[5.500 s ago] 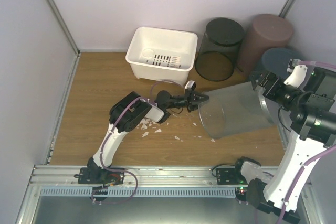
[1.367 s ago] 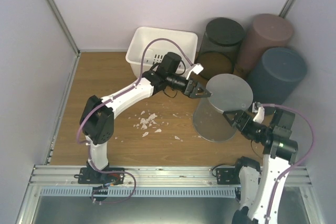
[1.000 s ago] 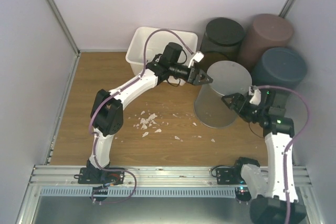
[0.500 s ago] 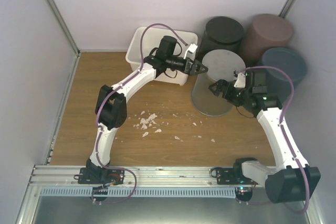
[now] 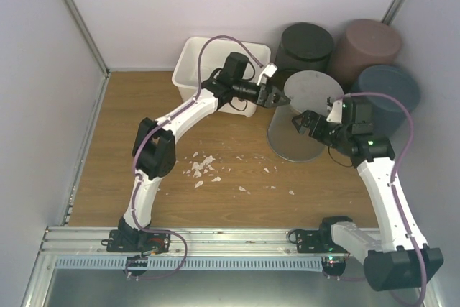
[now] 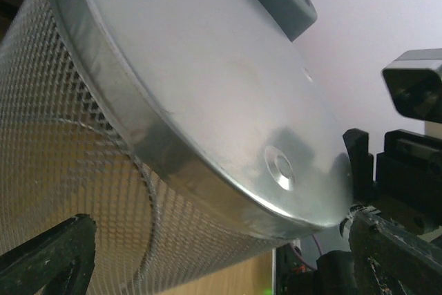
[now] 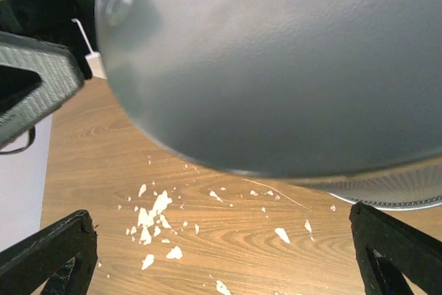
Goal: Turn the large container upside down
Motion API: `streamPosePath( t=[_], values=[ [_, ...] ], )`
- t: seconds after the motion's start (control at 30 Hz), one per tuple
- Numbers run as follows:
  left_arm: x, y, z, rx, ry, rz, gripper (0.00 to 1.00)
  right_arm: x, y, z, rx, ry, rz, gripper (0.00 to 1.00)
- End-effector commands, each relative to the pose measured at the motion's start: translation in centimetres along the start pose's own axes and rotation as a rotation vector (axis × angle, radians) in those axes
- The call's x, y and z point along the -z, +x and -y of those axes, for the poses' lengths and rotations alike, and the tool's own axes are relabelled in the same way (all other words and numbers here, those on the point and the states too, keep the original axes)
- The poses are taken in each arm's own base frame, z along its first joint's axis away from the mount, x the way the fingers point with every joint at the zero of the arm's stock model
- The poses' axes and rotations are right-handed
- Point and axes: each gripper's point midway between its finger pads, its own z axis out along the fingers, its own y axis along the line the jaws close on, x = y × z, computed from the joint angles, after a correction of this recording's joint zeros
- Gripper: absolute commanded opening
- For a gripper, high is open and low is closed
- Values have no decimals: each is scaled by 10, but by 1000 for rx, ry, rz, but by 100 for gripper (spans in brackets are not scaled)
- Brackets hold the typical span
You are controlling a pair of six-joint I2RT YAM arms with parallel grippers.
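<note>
Tipped on its side seconds before, the large silver mesh container stood base-up on the wooden table beside a black mesh bin. Left gripper and right gripper gaped wide alongside; I judged slow retreats safest.

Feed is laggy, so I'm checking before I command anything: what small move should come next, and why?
Probably ease both grippers straight back from the container. Its solid base already faces up with the mouth down. The left gripper and right gripper sit open beside it and clamp nothing, so only clearing away seems left.
</note>
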Motion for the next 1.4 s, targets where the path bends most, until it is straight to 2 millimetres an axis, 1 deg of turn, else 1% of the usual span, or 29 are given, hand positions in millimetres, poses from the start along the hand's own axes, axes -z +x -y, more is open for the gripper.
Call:
streamPosePath(
  t=[0.0, 0.07, 0.1, 0.13, 0.2, 0.23, 0.27, 0.37, 0.43, 0.47, 0.5, 0.53, 0.57, 0.63, 0.67, 0.77, 0.87, 0.9, 0.97, 1.03, 1.1, 1.2, 1.37],
  values=[
    [32, -21, 57, -100, 16, 20, 99, 28, -8, -18, 47, -25, 64, 100],
    [57, -30, 81, -192, -34, 34, 99, 36, -3, -23, 58, -45, 65, 100],
    [71, -33, 89, -249, -83, 40, 99, 39, 0, -23, 63, -46, 60, 99],
    [83, -35, 92, -306, -150, 40, 99, 42, 4, -23, 67, -50, 51, 100],
    [106, -35, 90, -446, -307, 5, 99, 46, 14, -26, 70, -76, 33, 100],
    [114, -30, 81, -514, -384, -41, 99, 49, 17, -29, 69, -92, 34, 100],
    [124, -23, 59, -565, -505, -107, 99, 52, 19, -30, 70, -103, 40, 100],
    [151, 18, -4, -667, -742, -377, 99, 60, 23, -33, 73, -118, 51, 100],
    [172, 34, -34, -762, -821, -469, 99, 66, 26, -36, 79, -135, 57, 99],
    [182, 36, -45, -833, -855, -481, 99, 68, 27, -38, 83, -141, 59, 99],
    [193, 34, -49, -919, -888, -486, 99, 70, 28, -39, 87, -147, 60, 100],
    [201, 37, -54, -1011, -904, -513, 99, 72, 30, -39, 90, -150, 58, 100],
    [208, 38, -59, -1113, -912, -553, 99, 73, 31, -39, 93, -150, 59, 100],
    [219, 37, -73, -1211, -949, -611, 99, 74, 33, -39, 95, -153, 56, 100],
    [222, 36, -84, -1229, -957, -639, 99, 74, 34, -39, 97, -155, 55, 100],
    [234, 14, -102, -1248, -1008, -629, 99, 73, 38, -38, 97, -160, 49, 100],
    [242, -17, -103, -1316, -1086, -558, 99, 73, 41, -36, 93, -160, 48, 100],
    [242, -22, -102, -1345, -1102, -533, 99, 73, 43, -36, 93, -160, 47, 100],
    [238, -18, -104, -1402, -1095, -524, 99, 72, 45, -34, 94, -158, 41, 100],
    [231, -9, -111, -1440, -1061, -549, 99, 71, 47, -32, 96, -156, 37, 100],
    [224, 5, -125, -1415, -1007, -606, 98, 69, 48, -31, 96, -153, 32, 100],
    [215, 24, -140, -1356, -922, -669, 95, 68, 49, -30, 94, -151, 32, 100],
    [207, 40, -150, -1350, -850, -718, 96, 66, 51, -27, 91, -146, 33, 100]
  ],
)
